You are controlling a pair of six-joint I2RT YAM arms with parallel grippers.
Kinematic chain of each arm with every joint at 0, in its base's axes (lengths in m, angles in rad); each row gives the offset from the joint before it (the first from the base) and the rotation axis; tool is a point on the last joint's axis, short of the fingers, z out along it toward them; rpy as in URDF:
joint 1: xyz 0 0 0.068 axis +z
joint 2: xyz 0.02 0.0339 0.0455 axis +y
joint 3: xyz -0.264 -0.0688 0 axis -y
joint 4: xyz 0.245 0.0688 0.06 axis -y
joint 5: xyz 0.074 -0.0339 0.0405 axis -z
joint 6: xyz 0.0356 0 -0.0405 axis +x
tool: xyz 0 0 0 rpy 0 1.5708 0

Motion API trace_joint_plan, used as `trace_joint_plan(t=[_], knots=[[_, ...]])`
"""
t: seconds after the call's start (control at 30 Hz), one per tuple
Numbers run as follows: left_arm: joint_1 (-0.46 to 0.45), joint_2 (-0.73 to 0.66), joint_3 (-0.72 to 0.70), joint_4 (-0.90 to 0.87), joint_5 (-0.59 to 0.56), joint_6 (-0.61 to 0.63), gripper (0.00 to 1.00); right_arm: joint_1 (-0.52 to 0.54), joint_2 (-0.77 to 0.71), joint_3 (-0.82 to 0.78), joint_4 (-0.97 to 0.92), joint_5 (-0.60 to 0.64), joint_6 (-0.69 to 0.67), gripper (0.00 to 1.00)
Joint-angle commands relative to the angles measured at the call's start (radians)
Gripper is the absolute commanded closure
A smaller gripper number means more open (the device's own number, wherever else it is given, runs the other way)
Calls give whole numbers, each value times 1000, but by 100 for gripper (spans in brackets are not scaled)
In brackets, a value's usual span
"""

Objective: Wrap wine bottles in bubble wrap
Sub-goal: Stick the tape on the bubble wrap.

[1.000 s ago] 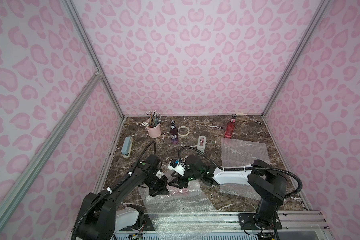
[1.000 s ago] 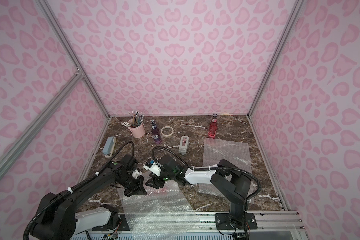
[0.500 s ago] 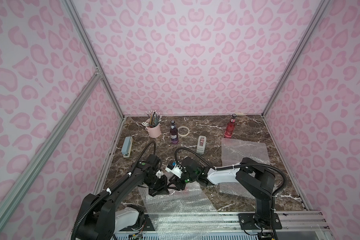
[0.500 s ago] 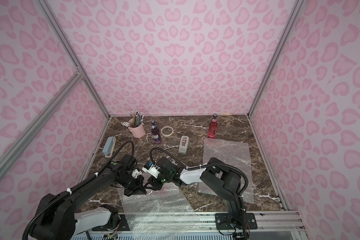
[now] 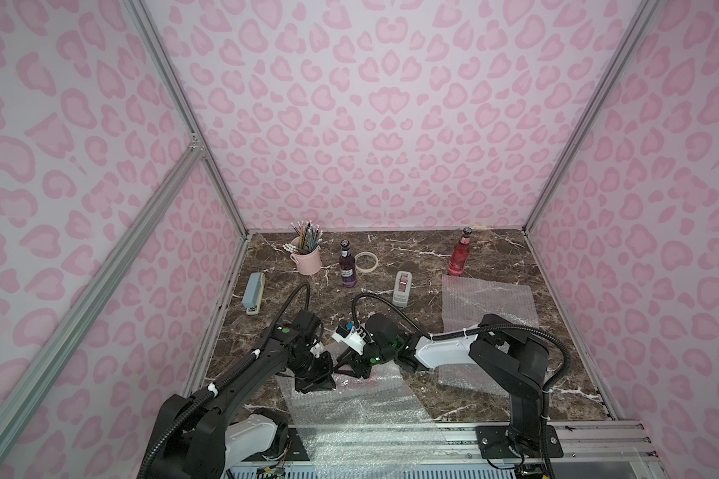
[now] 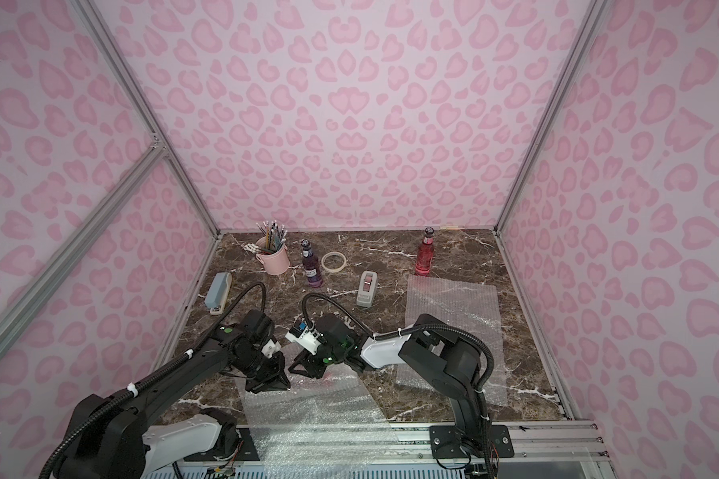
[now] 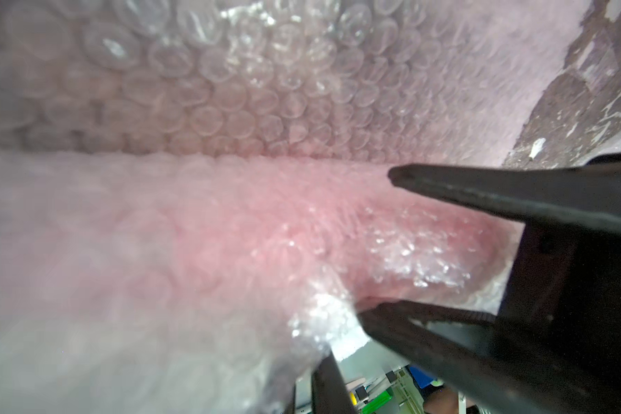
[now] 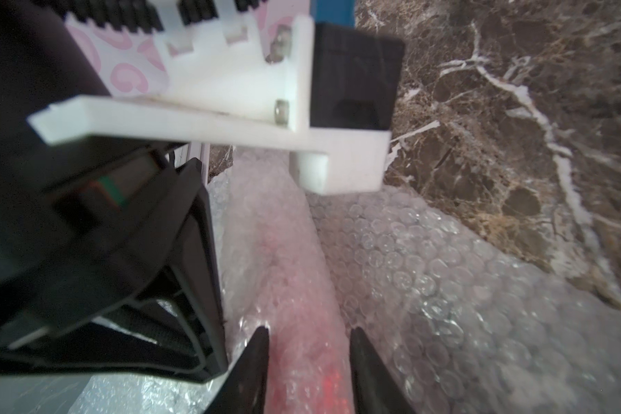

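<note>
A pink-red wine bottle [image 8: 302,304] lies rolled inside the near bubble wrap [image 5: 349,410] at the table's front centre; it shows as a pink tube [image 7: 266,229] in the left wrist view. My right gripper [image 8: 309,333] straddles this roll, one black finger pressed on each side. My left gripper [image 5: 331,378] meets it from the left, its thin fingers [image 7: 325,380] close together on the sheet's edge. A dark purple bottle [image 5: 346,269] and another pink-red bottle [image 5: 458,259] stand upright at the back. A second bubble wrap sheet [image 5: 488,307] lies flat on the right.
A pink cup of pencils [image 5: 306,259], a ring of tape [image 5: 367,262], a grey tape dispenser [image 5: 402,288] and a blue-grey stapler [image 5: 254,292] sit towards the back and left. The near sheet hangs over the table's front rail [image 5: 515,435].
My right arm has come down a little beside the left gripper, and its jaws have narrowed around the wrapped bottle. The left arm has barely moved.
</note>
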Motion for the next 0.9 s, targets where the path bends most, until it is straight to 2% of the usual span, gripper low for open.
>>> trace_joint_plan(t=[0.0,0.1,0.37,0.43,0.5,0.57,0.63,0.73,0.87], knots=[[0,-4,4,-44,-45,-10,86,6,19,-10,-118,46,-29,62],[-2,-13,31,-82,-60,0,83,17,21,-1,-131,47,-41,62],[-2,-65,214,-316,-214,54,71,25,18,2,-128,46,-52,62],[-2,-68,256,-341,-232,55,71,26,18,0,-125,44,-50,63],[-2,-81,245,-286,-167,30,73,24,18,-6,-117,37,-47,63],[-4,-105,179,-163,-67,-27,76,24,16,-8,-111,32,-41,63],[-12,-116,111,-57,-14,-82,81,24,11,-9,-106,29,-36,64],[-42,-104,83,-5,-8,-99,88,24,9,-17,-95,24,-24,65],[-63,-82,35,66,5,-118,92,23,12,-22,-90,23,-20,65]])
